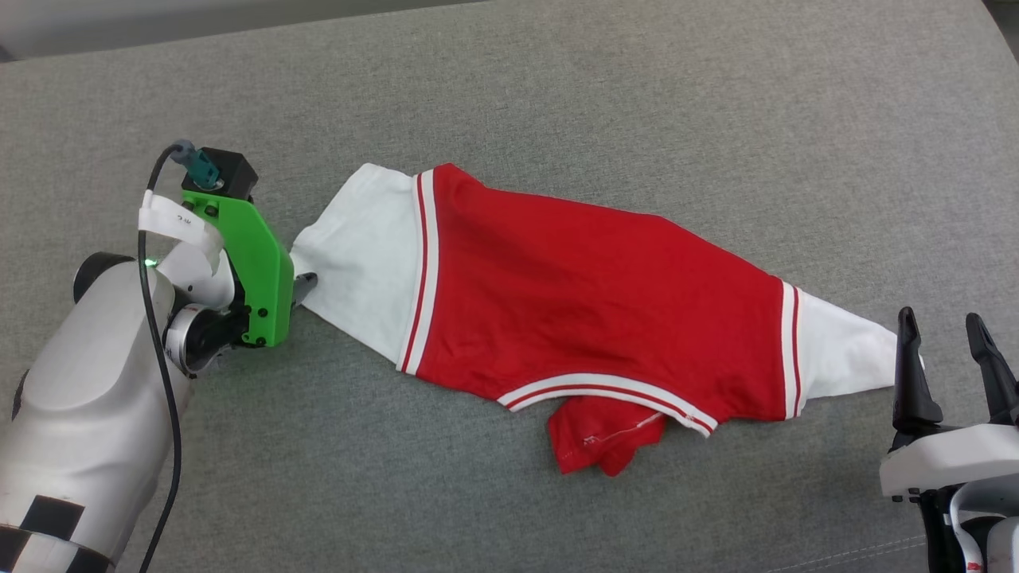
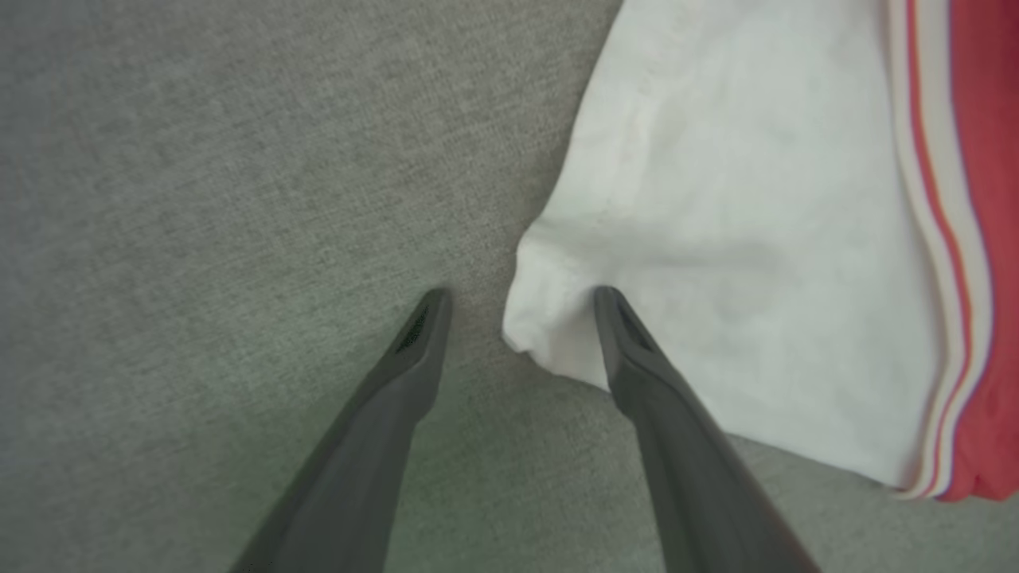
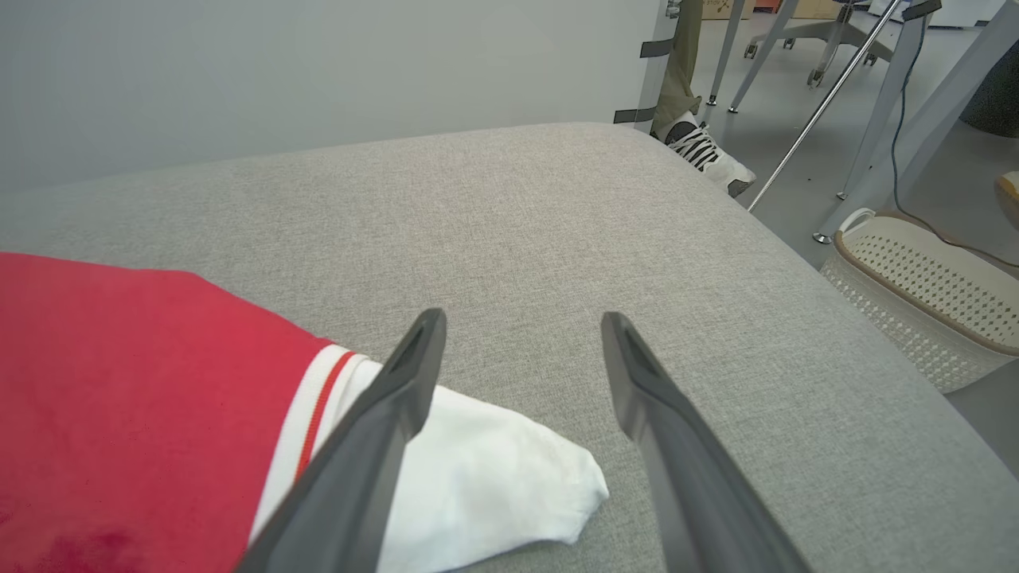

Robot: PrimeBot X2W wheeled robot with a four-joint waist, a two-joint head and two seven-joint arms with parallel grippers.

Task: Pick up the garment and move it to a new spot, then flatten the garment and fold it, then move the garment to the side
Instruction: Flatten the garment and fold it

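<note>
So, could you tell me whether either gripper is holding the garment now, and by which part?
Nothing is held: the left gripper and right gripper are both open, one at each white sleeve end of the garment.

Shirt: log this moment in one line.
shirt: spread on grey cushion | left fingers: open, white sleeve corner between them | right fingers: open, beside other sleeve tip
</note>
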